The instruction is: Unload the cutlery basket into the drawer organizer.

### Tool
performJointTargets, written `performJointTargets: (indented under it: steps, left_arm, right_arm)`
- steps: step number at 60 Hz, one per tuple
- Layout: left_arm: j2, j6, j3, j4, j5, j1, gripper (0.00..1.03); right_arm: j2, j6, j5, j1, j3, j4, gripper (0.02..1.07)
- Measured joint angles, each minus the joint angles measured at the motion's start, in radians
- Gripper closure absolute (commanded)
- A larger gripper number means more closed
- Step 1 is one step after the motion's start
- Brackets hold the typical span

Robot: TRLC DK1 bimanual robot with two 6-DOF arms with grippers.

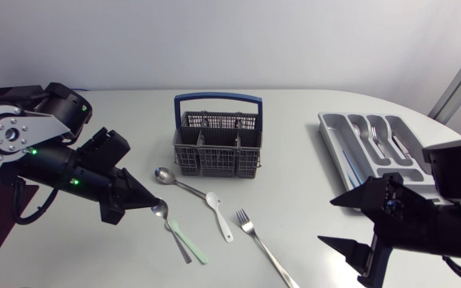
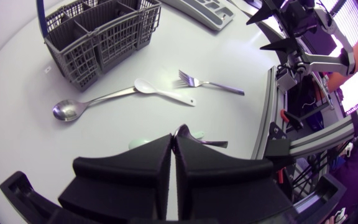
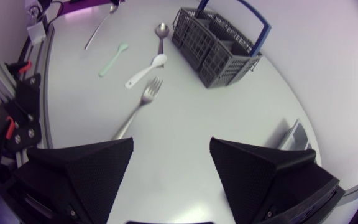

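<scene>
Gripping the steel spoon (image 1: 161, 210) on the table before the seemingly emptied cutlery basket (image 1: 217, 144), bowl apparently pinched in our left gripper (image 1: 150, 206), we must next carry it to the drawer organizer (image 1: 338, 150), where our right gripper (image 1: 326, 220) hangs spread.

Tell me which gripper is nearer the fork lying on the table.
Right. The right gripper sits beside the fork, off its handle side, not touching. The left gripper is farther off, past the white spoon, at a metal spoon.
</scene>
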Motion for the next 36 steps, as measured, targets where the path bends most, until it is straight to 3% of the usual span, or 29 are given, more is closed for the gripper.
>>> performJointTargets:
  steps: [12, 19, 25, 36]
  left_arm:
    - [-0.056, -0.204, 0.021, 0.082, -0.071, -0.095, 1.0]
    - [-0.056, -0.321, 0.039, 0.167, -0.174, -0.157, 1.0]
    - [-0.047, -0.41, 0.063, 0.211, -0.266, -0.207, 1.0]
    - [0.007, -0.481, 0.119, 0.222, -0.299, -0.216, 1.0]
  right_arm:
    - [0.103, 0.258, 0.061, 0.234, 0.18, 0.025, 0.23]
    - [0.205, 0.354, 0.127, 0.36, 0.256, 0.083, 0.31]
    - [0.313, 0.407, 0.167, 0.431, 0.307, 0.139, 0.31]
    - [0.481, 0.433, 0.253, 0.513, 0.362, 0.241, 0.43]
